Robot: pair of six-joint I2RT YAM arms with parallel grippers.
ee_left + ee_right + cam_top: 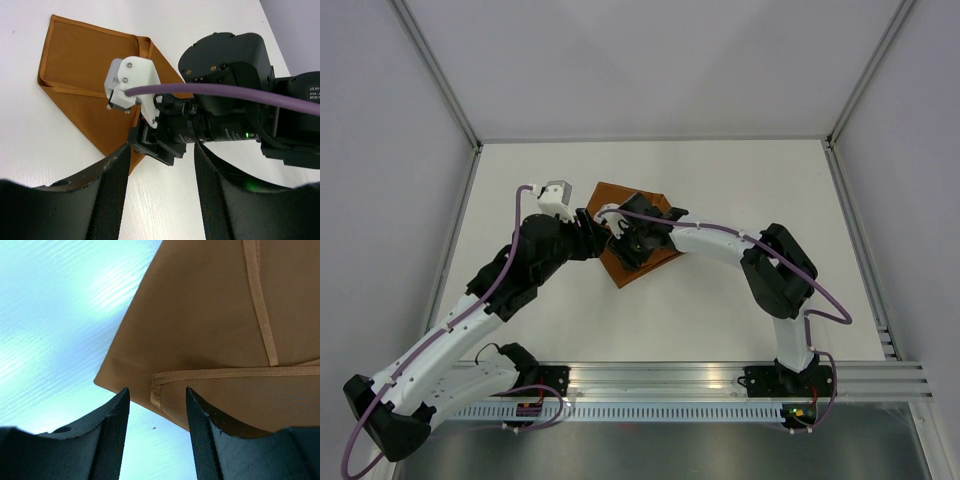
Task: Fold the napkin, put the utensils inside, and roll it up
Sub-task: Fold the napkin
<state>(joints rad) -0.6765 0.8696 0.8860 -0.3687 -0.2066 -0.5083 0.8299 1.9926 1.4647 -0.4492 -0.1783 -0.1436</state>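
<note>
White bench (720,300) carries the folded napkin (625,197) near its middle; we see the left gripper (162,150) open and empty, the right gripper (156,395) parted over a napkin corner, holding nothing.

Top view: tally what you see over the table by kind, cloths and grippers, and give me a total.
Napkin: 1
Grippers: 2 (left gripper, right gripper)
Total: 3
</note>
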